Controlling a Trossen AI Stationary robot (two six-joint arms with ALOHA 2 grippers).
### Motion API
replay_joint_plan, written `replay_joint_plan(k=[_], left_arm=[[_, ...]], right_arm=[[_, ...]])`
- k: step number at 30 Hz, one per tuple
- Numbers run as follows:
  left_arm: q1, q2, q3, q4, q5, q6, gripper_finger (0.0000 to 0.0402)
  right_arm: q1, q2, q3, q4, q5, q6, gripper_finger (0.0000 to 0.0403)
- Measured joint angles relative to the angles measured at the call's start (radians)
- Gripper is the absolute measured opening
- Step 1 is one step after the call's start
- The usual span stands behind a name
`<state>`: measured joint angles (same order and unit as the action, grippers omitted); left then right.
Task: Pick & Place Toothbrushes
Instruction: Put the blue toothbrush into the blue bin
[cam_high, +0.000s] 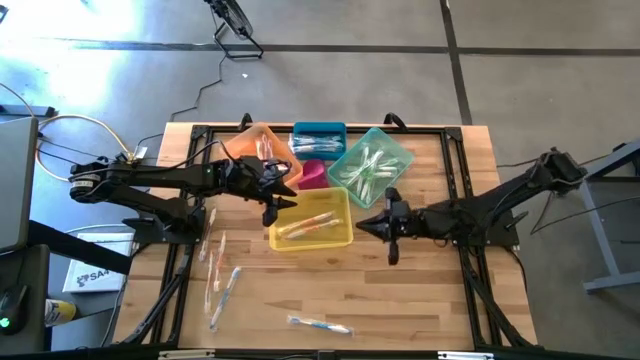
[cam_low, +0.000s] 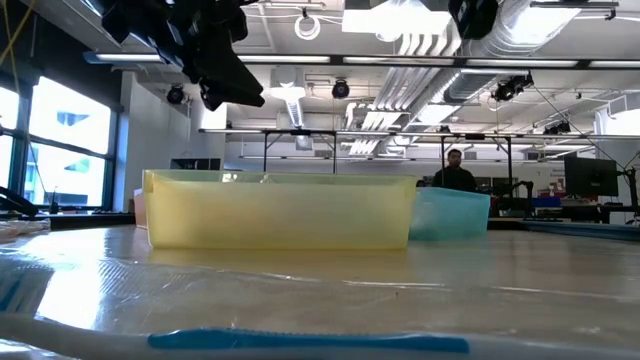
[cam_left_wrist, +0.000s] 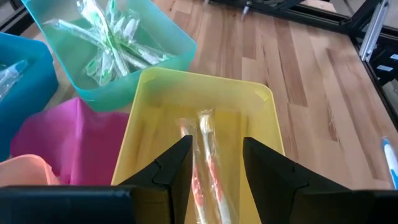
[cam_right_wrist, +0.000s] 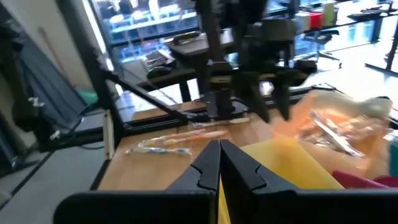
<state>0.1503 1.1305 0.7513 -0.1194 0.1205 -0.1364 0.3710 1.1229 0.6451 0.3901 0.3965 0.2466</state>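
From overhead, the left gripper (cam_high: 272, 203) hangs over the yellow bin (cam_high: 311, 220) at its left end, near the middle of the worktop (cam_high: 420, 300), while the right gripper (cam_high: 378, 228) waits just off that bin's right end. Two orange-accented toothbrushes (cam_high: 305, 226) lie in the yellow bin with long axes running along the bin's length, slightly slanted; loose toothbrushes (cam_high: 222, 280) sit toward the worktop's left edge pointing roughly front to back, and one blue toothbrush (cam_high: 320, 324) lies near the front edge, crosswise. Table-level now: the yellow bin (cam_low: 280, 210) fills the middle, with the left gripper (cam_low: 222, 70) above it (a person stands far back in the room). Left wrist view: fingers (cam_left_wrist: 177, 168) parted with nothing between them, poised straight above the wrapped toothbrushes (cam_left_wrist: 202, 162) in the yellow bin (cam_left_wrist: 149, 118); the green bin (cam_left_wrist: 168, 53) holds a pile of green-accented ones. Right wrist view: its fingers (cam_right_wrist: 205, 165) are pressed together, carrying nothing. The risk from here, I'd say: those slick wrappers could slip from a pinch, or a descending finger could clip the bin wall and shove the bin.
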Motion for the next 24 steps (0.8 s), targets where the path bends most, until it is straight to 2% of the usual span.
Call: replay_joint_plan(k=[5, 13, 24], left_arm=[[0.000, 0.000, 0.000, -0.025, -0.001, 0.000, 0.0139], [0.000, 0.000, 0.000, -0.059, -0.002, 0.000, 0.0139], [0.000, 0.000, 0.000, -0.071, -0.002, 0.000, 0.0139]], right_arm=[[0.035, 0.132, 0.109, -0.018, -0.004, -0.041, 0.0003], [0.066, 0.331, 0.314, -0.216, -0.013, -0.010, 0.0003], [0.137, 0.500, 0.498, -0.366, -0.121, 0.045, 0.0003]])
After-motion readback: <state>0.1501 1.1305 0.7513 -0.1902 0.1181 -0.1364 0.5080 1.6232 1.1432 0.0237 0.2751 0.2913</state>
